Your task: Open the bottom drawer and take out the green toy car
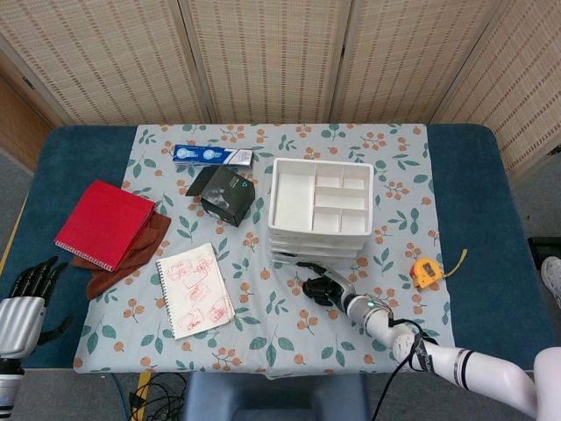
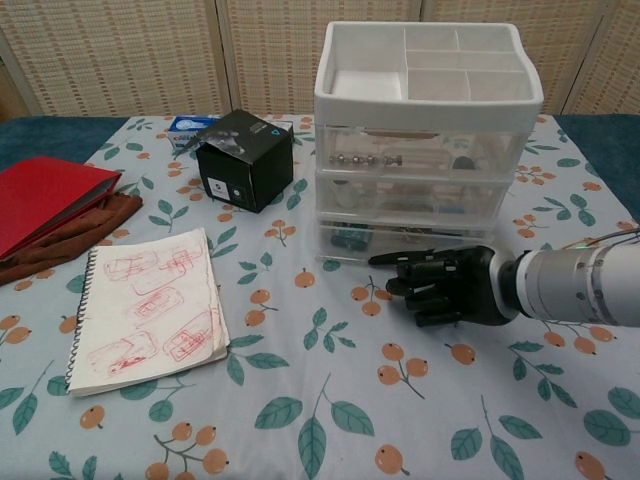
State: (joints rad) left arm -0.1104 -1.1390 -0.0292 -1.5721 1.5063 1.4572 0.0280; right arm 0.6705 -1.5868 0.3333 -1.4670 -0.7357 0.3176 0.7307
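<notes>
The drawer unit (image 2: 428,150) has an empty top tray; its bottom drawer (image 2: 400,240) holds small items. The right robot hand (image 2: 445,286), fingers curled, touches that drawer's front; its grasp cannot be determined.

No words or numbers can be read. The black box (image 2: 246,159) near the middle left carries a small blue mark on top and a white label on its front, and the blue carton (image 1: 212,155) behind it bears white print, all too small to make out.
</notes>
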